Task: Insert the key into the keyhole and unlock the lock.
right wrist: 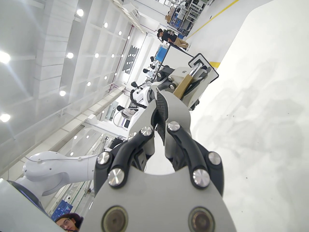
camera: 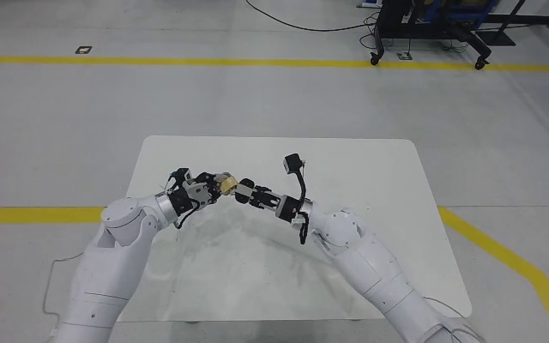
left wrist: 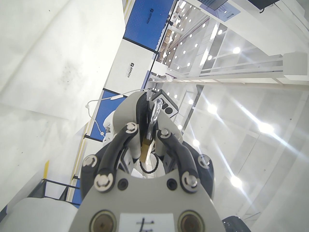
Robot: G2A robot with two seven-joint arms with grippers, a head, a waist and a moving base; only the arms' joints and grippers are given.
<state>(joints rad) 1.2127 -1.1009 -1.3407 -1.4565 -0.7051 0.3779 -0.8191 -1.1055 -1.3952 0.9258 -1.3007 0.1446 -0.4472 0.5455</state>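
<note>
A: Hands first. Left?
B: The left gripper [camera: 216, 183] is closed on the lock [camera: 226, 183]. In its wrist view the fingers [left wrist: 130, 112] are seen clamped. The silver shackle [left wrist: 155, 113] is pinched near the tips, and the brass body [left wrist: 144, 151] lies back toward the palm.
A: Right?
B: The right gripper [camera: 244, 189] is closed too, with its black pads [right wrist: 159, 112] pressed together. Whether anything is pinched between them cannot be told. Its tip is placed just beside the end of the brass body that is away from the shackle. Contact cannot be confirmed.
A: Lock position?
B: It is held between the two arms over the white table [camera: 360, 171], left of the table's middle in the top view. It is tilted. In the right wrist view the brass end of the lock [right wrist: 183, 85] is turned toward the right gripper and the shackle is turned away from it.
A: Surface, room?
B: The table top is plain white with rounded corners, and faint smudges are noted in the right wrist view. The grey floor [camera: 257, 103] is crossed by yellow lines [camera: 257, 61]. A black cable [camera: 309, 30] and a dark wheeled cart [camera: 396, 21] are seen at the far side. Blue wall panels [left wrist: 149, 22] and rows of ceiling lights [left wrist: 236, 50] are seen in the left wrist view.
A: Lock look?
B: It is a small padlock with a squarish, flat-sided, brass-coloured body and a rounded, shiny silver shackle. Whether the shackle is latched cannot be told.
</note>
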